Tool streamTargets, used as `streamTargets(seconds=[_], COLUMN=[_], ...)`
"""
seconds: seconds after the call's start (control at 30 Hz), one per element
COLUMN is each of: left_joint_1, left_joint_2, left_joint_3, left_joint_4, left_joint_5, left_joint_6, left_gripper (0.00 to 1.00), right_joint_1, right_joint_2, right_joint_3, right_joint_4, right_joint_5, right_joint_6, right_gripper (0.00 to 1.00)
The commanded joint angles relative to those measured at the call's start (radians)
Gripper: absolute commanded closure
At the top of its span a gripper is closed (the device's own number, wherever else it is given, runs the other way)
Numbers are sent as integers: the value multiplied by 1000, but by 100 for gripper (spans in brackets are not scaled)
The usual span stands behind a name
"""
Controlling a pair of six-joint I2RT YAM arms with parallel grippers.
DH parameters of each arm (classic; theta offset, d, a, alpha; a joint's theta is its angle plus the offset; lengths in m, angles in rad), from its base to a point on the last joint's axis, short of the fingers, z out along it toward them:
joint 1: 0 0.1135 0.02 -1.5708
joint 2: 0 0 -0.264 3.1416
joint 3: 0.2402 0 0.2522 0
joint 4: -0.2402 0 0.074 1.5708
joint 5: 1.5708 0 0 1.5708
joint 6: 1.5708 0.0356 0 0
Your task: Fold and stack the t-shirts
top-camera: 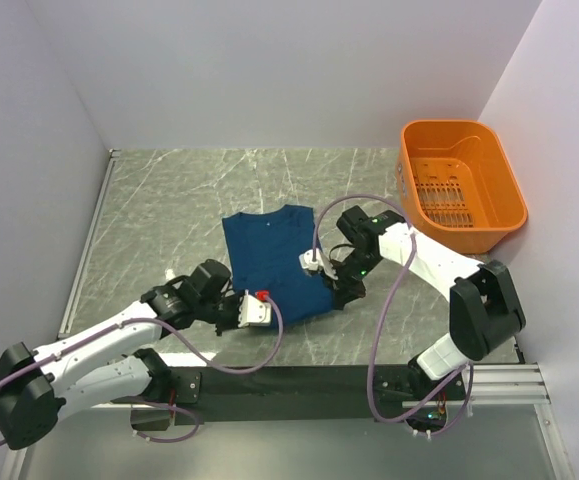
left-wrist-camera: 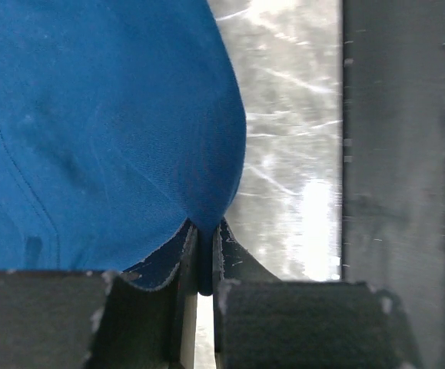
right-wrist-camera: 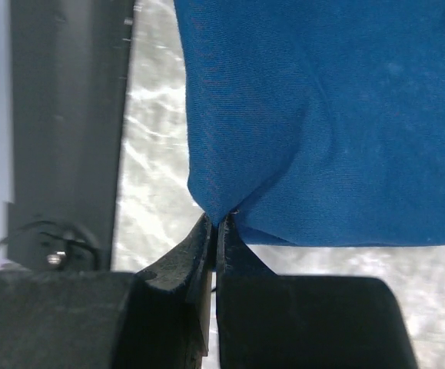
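Note:
A dark blue t-shirt (top-camera: 274,255) lies on the marble table, laid out in a rough rectangle with its collar at the far end. My left gripper (top-camera: 256,310) is at the shirt's near left corner. In the left wrist view the left gripper (left-wrist-camera: 204,232) is shut on a pinch of the blue t-shirt (left-wrist-camera: 99,131) fabric. My right gripper (top-camera: 343,292) is at the near right corner. In the right wrist view the right gripper (right-wrist-camera: 217,221) is shut on a fold of the t-shirt (right-wrist-camera: 322,115) edge. The chest print is hidden.
An orange plastic basket (top-camera: 461,185) stands at the far right against the wall. A black rail (top-camera: 319,380) runs along the near table edge, on the near side of both grippers. White walls close the table on the left, back and right.

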Motion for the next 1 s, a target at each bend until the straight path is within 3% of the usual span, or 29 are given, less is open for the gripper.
streamTargets(seconds=[0.0,0.27,0.4,0.63,0.97], left_joint_1=[-25,-22,24,218,379], left_joint_2=[-47,-44,3,77,240], left_joint_3=[59,136,163,185,263], left_joint_4=[-68,-118,-91,7,159], left_joint_5=[50,15,23,87,144], left_joint_6=[-52,-33,-7,24,17], left_gripper=[100,100,100,100,100], right_joint_1=[-4,-6,-27,-67,-104], right_joint_2=[-59,-35,70,221,436], right_joint_3=[-12,95,242,423,681], right_joint_4=[-67,-129,-201,-233,-185], right_joint_5=[-63,-78,-95,-114,-128], right_joint_6=[20,45,20,63,203], right_gripper=[100,100,100,100,100])
